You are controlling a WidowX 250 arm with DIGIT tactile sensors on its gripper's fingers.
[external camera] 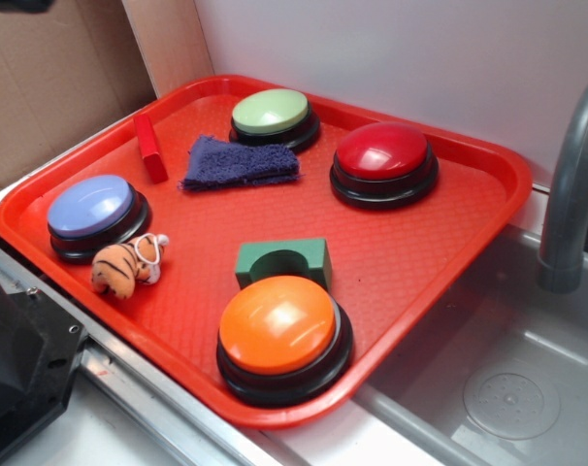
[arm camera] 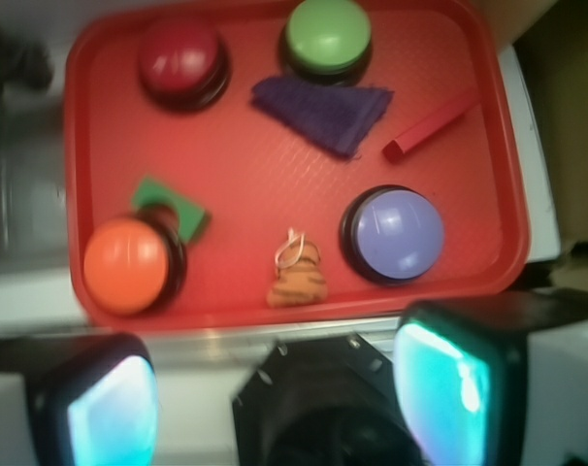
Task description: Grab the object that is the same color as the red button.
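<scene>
Seen in both views: faucet point(external camera: 571, 184) and sink point(external camera: 488, 379) beside the tray point(external camera: 488, 165). Seen only in the wrist view: gripper point(arm camera: 275, 388), fingers point(arm camera: 95, 408) spread wide, holding nothing, high above the tray's near rim. Red block point(external camera: 149, 148) lying at the tray's far corner, just beside the cloth point(external camera: 238, 161), well apart from the red button point(external camera: 383, 155).

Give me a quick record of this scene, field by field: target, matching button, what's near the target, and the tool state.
target: red block, lying flat on the tray, ungrasped
match: red button
beside target: purple cloth
other buttons: green, blue, orange
tool: open, empty, off the tray's edge
</scene>
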